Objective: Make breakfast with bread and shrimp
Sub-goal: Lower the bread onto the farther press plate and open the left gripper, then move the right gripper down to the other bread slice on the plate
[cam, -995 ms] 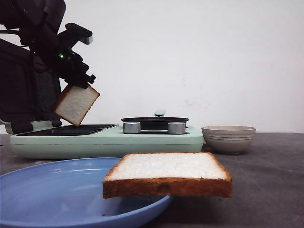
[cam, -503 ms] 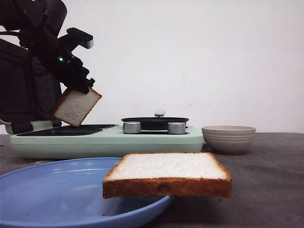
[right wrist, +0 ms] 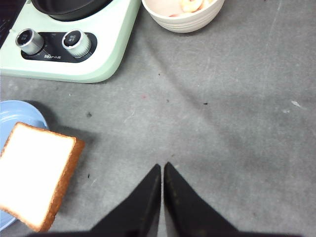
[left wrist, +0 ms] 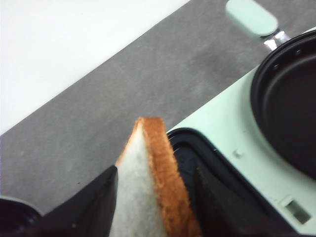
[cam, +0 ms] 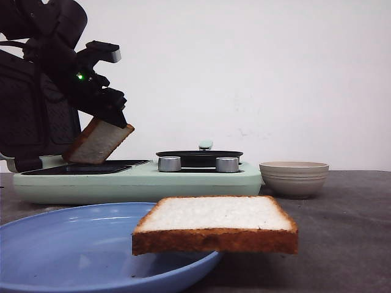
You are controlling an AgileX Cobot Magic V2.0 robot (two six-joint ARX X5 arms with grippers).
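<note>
My left gripper [cam: 113, 115] is shut on one bread slice [cam: 96, 144], which hangs tilted with its lower edge at or just above the dark griddle plate [cam: 85, 166] of the mint-green machine. In the left wrist view that slice [left wrist: 148, 187] stands edge-on between the gripper's [left wrist: 155, 173] two black fingers. The other bread slice [cam: 215, 215] lies flat on the rim of the blue plate [cam: 61, 244], overhanging it. Pale shrimp [right wrist: 191, 5] lie in the beige bowl [right wrist: 182, 19]. Over the bare grey table my right gripper [right wrist: 162, 168] is shut on nothing.
The mint-green machine [cam: 134, 180] carries a black pan [cam: 199, 156] at its right end and two metal knobs [right wrist: 29, 41] in front. Its raised dark lid [cam: 24, 122] stands behind the left arm. The bowl [cam: 294, 177] sits right of the machine.
My left gripper has gone down and tipped the bread flatter, bringing its lower edge down to the griddle plate. The plate, the other slice and the bowl have stayed still.
</note>
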